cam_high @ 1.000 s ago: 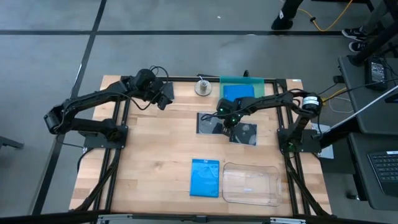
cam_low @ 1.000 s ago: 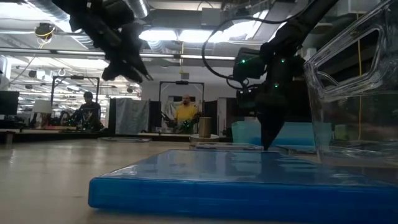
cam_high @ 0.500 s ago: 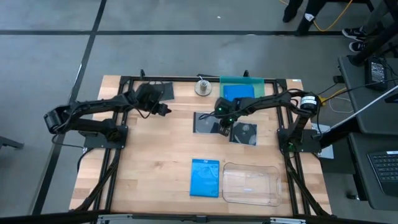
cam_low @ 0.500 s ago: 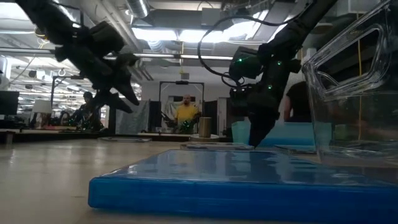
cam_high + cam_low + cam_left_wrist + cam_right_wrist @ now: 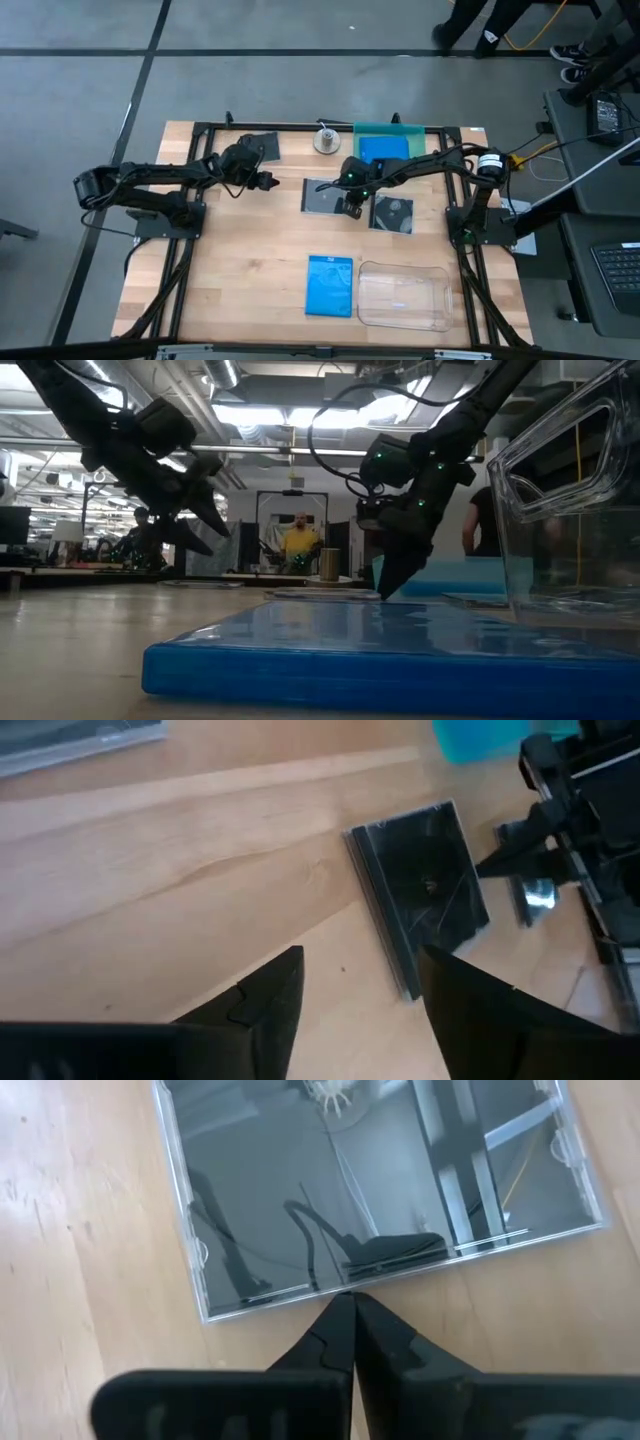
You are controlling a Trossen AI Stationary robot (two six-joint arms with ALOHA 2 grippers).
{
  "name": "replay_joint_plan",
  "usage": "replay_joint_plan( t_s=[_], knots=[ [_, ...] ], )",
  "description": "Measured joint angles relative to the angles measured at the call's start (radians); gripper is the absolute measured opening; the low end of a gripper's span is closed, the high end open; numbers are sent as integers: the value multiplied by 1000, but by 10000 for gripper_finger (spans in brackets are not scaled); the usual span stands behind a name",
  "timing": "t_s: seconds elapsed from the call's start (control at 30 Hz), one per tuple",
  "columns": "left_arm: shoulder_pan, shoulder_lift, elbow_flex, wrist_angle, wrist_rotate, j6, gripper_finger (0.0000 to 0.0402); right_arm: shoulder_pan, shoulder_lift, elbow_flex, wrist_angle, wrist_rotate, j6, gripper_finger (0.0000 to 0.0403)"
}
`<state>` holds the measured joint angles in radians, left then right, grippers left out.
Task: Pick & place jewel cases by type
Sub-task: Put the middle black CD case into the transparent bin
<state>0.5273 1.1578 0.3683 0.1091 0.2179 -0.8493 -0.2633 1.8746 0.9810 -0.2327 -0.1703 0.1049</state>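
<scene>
A dark grey jewel case lies flat on the wood in mid-table; it also shows in the right wrist view and the left wrist view. My right gripper is shut, its tip at that case's right edge. My left gripper hangs open a little to the case's left, above the table, holding nothing. A second dark case lies right of the first and a third at the far left. One blue case lies near the front, another in the teal tray. My right gripper touches the dark case's right edge with the tips of its shut fingers, which rest against the rim at table level. The fingers slant steeply down from the table's right. The case lies flat on the wood.
A clear plastic tray stands at the front right beside the blue case. The teal tray and a small metal cylinder sit at the far edge. People stand in the room beyond the table.
My left gripper has come down from above the far-left corner toward the dark case and has rolled. My right gripper has moved toward the table's left, staying shut, and the dark case ahead of it has slid left along the wood.
</scene>
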Motion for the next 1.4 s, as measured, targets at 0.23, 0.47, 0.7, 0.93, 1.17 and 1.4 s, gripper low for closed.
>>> replay_joint_plan(
  t_s=[0.23, 0.47, 0.7, 0.93, 1.17, 1.4],
  knots=[
    [-33, 208, 0, 193, 1, -70, 226, 2, 26, 2, 27, 2, 23, 8],
    [-61, 426, 24, 413, 70, -152, 229, 3, 37, 2, 65, 2, 42, 8],
    [-124, 566, 163, 374, 89, -101, 232, 4, 38, 0, 77, 1, 44, 8],
    [-125, 587, 229, 293, 67, -65, 232, 6, 36, 0, 73, 0, 41, 8],
    [-113, 590, 232, 270, 97, -79, 231, 7, 36, -2, 83, 11, 7, 8],
    [-111, 559, 228, 314, 115, -99, 222, 7, 36, -2, 88, 13, -9, 8]
  ],
)
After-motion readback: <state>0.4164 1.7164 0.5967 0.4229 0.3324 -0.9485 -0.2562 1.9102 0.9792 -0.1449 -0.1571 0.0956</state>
